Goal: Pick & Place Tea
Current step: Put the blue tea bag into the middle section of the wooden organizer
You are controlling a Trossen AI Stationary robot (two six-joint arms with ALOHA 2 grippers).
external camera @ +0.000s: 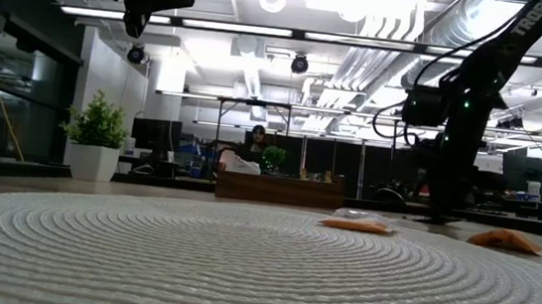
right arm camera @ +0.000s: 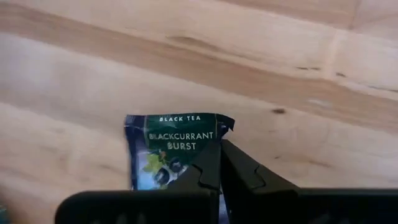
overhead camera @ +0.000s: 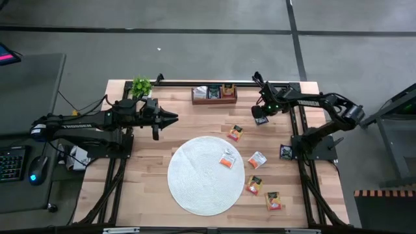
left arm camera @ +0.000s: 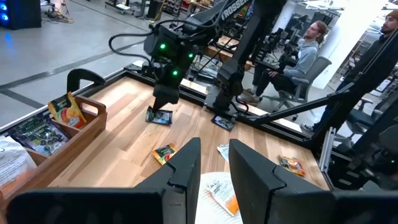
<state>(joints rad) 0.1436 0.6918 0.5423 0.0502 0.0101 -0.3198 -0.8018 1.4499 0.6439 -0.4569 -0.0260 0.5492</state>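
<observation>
Gripping: right gripper (right arm camera: 219, 163) fingers pinching the black sachet (right arm camera: 168, 149) by its edge
Sachet place: far right of the bench (overhead camera: 149, 195), beside the wooden tray (overhead camera: 214, 99)
Left gripper (left arm camera: 212, 163): fingers slightly apart, holding nothing

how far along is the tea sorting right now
Done: the wooden tray already holds sachets in its compartments. In hand: the right gripper is shut on the black tea sachet at the table's far right. Left: another black sachet by the right arm's base, an orange one, and more on and beside the round mat. The left gripper waits above the table.
</observation>
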